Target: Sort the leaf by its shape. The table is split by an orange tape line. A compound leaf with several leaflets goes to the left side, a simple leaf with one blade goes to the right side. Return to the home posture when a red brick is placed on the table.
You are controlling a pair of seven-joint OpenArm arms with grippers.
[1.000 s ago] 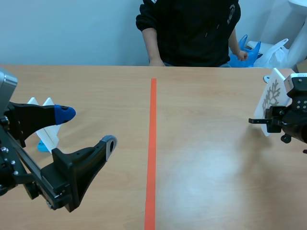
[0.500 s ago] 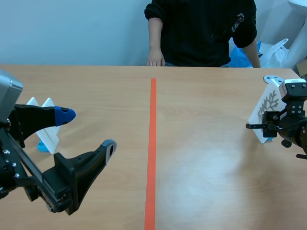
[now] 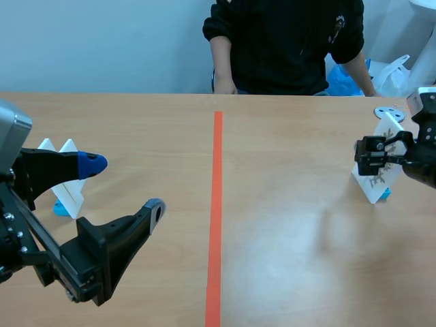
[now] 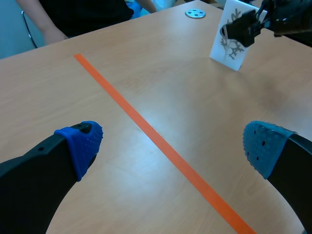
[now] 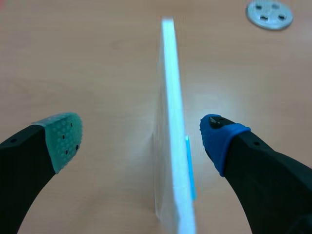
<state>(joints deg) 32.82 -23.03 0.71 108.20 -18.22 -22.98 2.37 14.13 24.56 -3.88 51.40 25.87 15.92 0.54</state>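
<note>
The leaf card (image 5: 168,97) is seen standing upright on its small blue foot (image 3: 386,194) on the counter (image 3: 286,238), well to the right of the orange tape line (image 3: 216,204) and near a small metal disc (image 5: 269,13). It is straddled by the right gripper (image 5: 141,138), whose fingers are spread wide with one pad on each side of the card; no contact with either face can be made out.

The main hazard is judged to be tipping. The card is thin and is carried only by a narrow foot, so it could be knocked flat if the fingers were drawn away sideways or at a slant rather than straight clear.

A sorting error is also possible. The printed leaf looks branched, though the print is too small to be read with certainty; if it is compound, the card belongs on the other side.

The left gripper (image 4: 171,146) is held wide open over the left half, holding nothing, close to two white cards (image 3: 68,184) that could be brushed.
</note>
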